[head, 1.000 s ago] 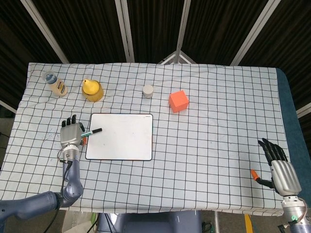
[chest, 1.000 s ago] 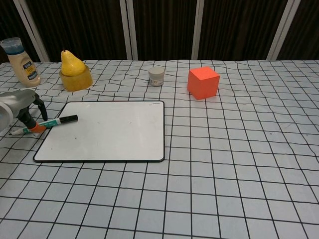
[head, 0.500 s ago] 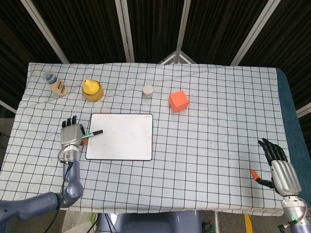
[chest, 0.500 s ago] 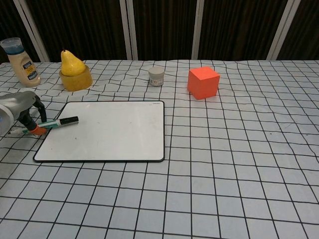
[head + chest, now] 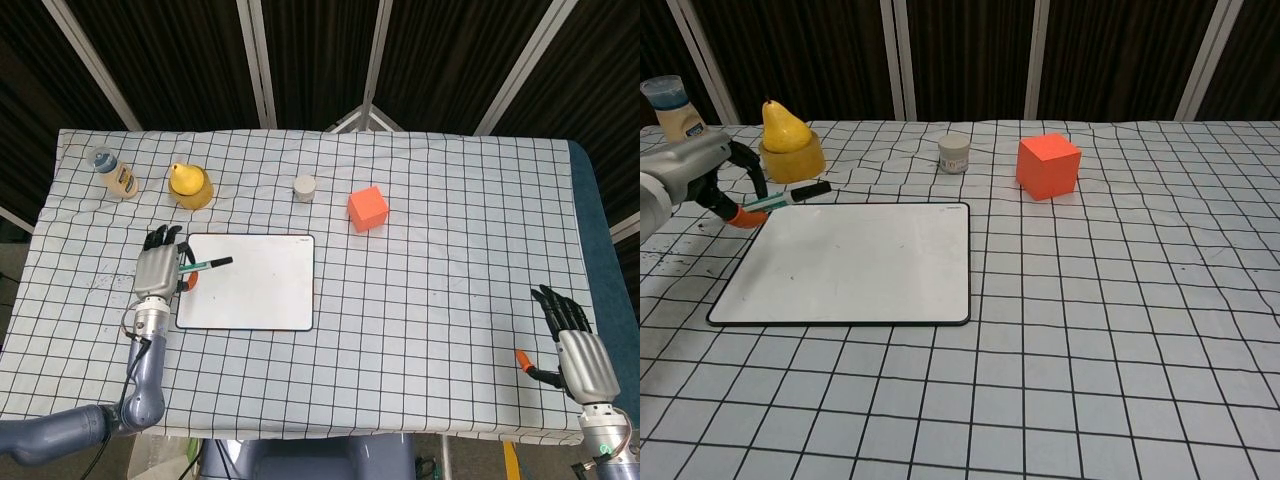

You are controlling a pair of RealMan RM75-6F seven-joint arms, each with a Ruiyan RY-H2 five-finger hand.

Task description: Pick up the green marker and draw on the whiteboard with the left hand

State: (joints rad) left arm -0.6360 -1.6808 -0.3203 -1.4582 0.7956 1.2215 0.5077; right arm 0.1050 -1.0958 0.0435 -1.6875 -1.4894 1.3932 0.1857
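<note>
Marker (image 5: 205,265) sits pinched in the left hand's (image 5: 157,272) fingers, lifted over the whiteboard's (image 5: 250,290) left edge. Drawing comes next: lower the tip onto the board. Right hand (image 5: 580,350) rests spread near the table's right corner.

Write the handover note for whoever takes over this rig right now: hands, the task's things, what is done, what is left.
Left hand: holds the green marker with the black cap, lifted above the upper left corner of the white rectangular whiteboard.
Right hand: holds nothing, fingers apart, at the table's near right edge.
Whiteboard: flat on the checked tablecloth; the chest view shows only faint specks on it, no clear line.
Done: marker picked up.
Left: bring the tip down and draw. The black cap appears to be on, so check it first.
</note>
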